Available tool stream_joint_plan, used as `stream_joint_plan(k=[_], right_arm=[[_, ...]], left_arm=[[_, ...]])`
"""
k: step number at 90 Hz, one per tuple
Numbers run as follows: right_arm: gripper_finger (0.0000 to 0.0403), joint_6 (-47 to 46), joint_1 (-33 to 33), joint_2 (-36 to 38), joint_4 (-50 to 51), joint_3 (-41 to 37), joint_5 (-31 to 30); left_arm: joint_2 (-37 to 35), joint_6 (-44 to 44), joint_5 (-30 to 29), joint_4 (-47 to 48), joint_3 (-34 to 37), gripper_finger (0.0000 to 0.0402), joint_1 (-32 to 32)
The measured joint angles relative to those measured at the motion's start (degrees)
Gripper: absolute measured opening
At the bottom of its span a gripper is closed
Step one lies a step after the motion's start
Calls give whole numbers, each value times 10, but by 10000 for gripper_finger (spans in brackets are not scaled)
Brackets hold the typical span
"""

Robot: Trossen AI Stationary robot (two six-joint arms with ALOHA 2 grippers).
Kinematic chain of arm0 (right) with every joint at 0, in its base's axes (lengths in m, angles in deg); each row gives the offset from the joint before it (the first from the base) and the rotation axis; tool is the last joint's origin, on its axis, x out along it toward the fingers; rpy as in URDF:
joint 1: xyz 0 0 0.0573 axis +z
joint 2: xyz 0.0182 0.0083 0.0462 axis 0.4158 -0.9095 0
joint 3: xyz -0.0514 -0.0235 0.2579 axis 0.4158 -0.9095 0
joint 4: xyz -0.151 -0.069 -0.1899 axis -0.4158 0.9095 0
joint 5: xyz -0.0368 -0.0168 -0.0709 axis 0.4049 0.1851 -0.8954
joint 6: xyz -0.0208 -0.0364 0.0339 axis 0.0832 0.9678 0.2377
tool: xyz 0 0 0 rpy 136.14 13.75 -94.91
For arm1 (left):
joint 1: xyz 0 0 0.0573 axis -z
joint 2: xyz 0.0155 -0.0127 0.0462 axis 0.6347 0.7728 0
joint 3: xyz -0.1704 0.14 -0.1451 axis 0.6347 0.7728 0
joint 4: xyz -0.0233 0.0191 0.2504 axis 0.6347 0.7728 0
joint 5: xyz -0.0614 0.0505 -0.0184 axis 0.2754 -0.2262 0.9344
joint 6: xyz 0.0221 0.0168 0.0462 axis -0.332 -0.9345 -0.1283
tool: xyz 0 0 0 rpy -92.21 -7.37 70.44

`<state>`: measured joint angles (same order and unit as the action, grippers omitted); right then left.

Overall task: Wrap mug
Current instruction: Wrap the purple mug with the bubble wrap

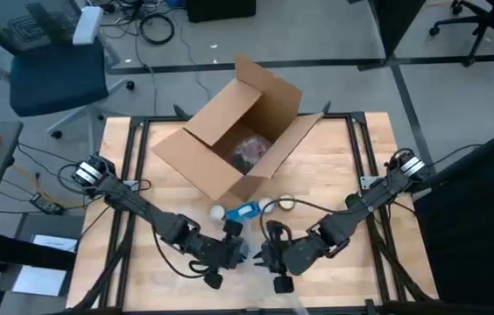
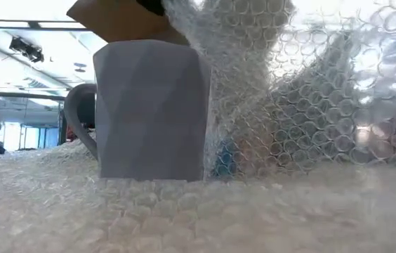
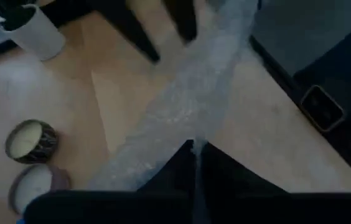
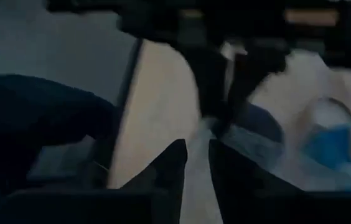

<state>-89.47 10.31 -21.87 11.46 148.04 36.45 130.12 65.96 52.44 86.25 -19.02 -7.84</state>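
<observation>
One mug [image 2: 152, 109], grey, faceted, upright on one bubble wrap sheet [image 2: 205, 211] at the desk's [image 1: 343, 166] near edge; only the low view shows it clearly, handle on the side away from the raised wrap. My left fingers [image 3: 194, 163] pinch a strip of that wrap. My right fingers [image 4: 197, 163] sit narrow at another part of it; grip unclear. One open cardboard box [image 1: 238, 140]. Two candle tins [image 3: 31, 140] show in the left wrist view.

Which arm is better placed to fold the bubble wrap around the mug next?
Left, probably: its end effector is pinching the bubble wrap. The right end effector grips some too. The mug stands uncovered.
</observation>
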Motion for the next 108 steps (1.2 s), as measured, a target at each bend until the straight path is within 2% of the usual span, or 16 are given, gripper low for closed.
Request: stream_joint_plan(k=[14, 28, 38, 51, 61, 72, 79, 91, 108], right_arm=[[52, -30, 44, 18, 51, 0, -1], [52, -53, 108, 52, 67, 0, -62], [52, -106, 153, 57, 87, 0, -95], [56, -208, 198, 31, 94, 0, -80], [80, -278, 216, -3, 91, 0, -60], [129, -310, 221, -49, 58, 0, -59], [167, -298, 213, -76, 17, -1, -63], [223, -228, 188, -104, -67, -1, -107], [254, -54, 178, -110, -142, -1, -243]], left_arm=[[-13, 15, -58, 17, 0, 1, 0], [-22, 27, -94, 25, 0, 0, 0], [-28, 55, -137, 47, 0, 0, 0], [-28, 103, -165, 75, 0, 0, -4], [-28, 125, -182, 108, 0, 0, -4], [-28, 168, -221, 160, 0, 0, -8], [-28, 200, -227, 179, 0, 0, -12], [-28, 222, -230, 186, 0, 0, -15], [-28, 225, -246, 186, 0, 0, -18]])
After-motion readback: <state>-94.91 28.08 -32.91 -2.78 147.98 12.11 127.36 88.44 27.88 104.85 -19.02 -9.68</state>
